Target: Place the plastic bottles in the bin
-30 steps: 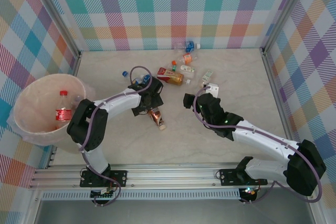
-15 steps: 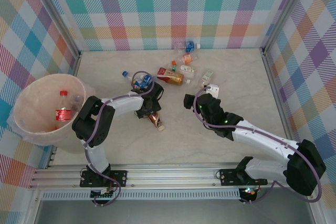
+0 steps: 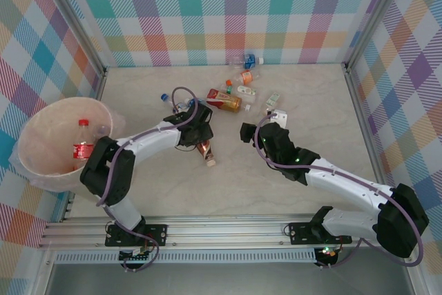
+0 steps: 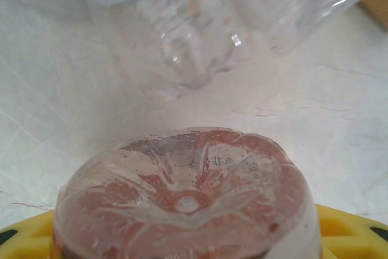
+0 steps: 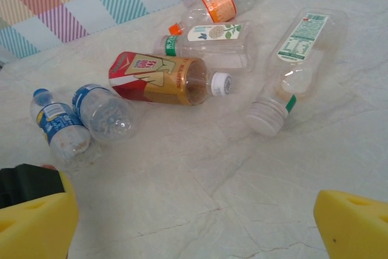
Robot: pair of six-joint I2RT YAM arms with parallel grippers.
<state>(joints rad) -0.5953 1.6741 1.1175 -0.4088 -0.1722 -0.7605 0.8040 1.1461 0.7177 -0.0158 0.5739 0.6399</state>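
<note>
At nine o'clock on the bench (image 3: 228,191) stands the pale pink bin (image 3: 38,164). A red-labelled bottle (image 3: 83,148) lies inside it with its cap toward twelve o'clock. The left arm (image 3: 148,139) stretches across the bare surface between the bin and the middle of the bench. The left hand (image 3: 200,137) is over a brown bottle (image 3: 205,151), whose white cap points toward five o'clock. In the left wrist view the bottle's ribbed base fills the space between the yellow pads (image 4: 354,228). They press against its sides, so the hand is clamped on it. Just past it, at eleven o'clock from the hand, two clear blue-labelled bottles (image 3: 181,107) lie side by side, very near the brown bottle's base. At one o'clock from the hand a red-and-gold bottle (image 3: 224,101) lies on its side. Behind it, toward twelve o'clock, come a leaf-printed bottle (image 3: 245,91) with a green cap, then an orange-labelled bottle (image 3: 245,76). A clear blue-capped bottle (image 3: 250,60) lies close to the back wall (image 3: 221,32). Farthest right in the group is a green-and-white-labelled bottle (image 3: 273,100) on its side. The right hand (image 3: 261,126) hovers just at six o'clock from that bottle. Its pads are wide apart over bare bench, with nothing between them, and the red-and-gold bottle is at its ten o'clock.
</note>
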